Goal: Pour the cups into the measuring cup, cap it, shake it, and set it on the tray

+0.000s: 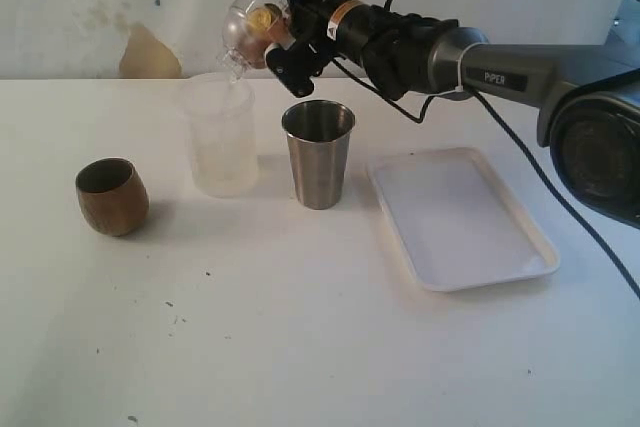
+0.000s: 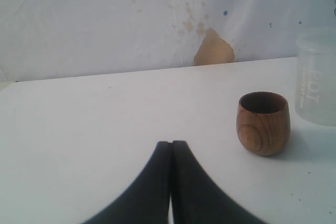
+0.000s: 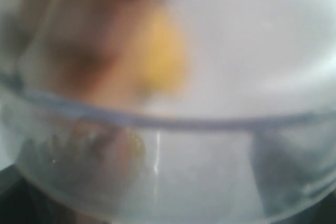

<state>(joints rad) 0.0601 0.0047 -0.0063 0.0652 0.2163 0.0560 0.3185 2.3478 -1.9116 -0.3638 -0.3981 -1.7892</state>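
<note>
A stained white wall backs a white desk (image 1: 300,347). The measuring cup (image 1: 220,137), translucent plastic with print down its side, stands left of centre in the exterior view, just beside the steel tumbler (image 1: 318,154). The wooden cup (image 1: 111,196) sits well apart at the left and the tray (image 1: 460,217) at the right. The measuring cup looks light, thin-walled and slippery, so it may tip or flex, and is best gripped around mid-wall. The right gripper (image 1: 250,35) reaches across, its jaws closed on a clear cup tilted just over the measuring cup's rim. The left gripper (image 2: 170,148) has its jaws pressed together, empty. The tumbler crowds the measuring cup's right side.
</note>
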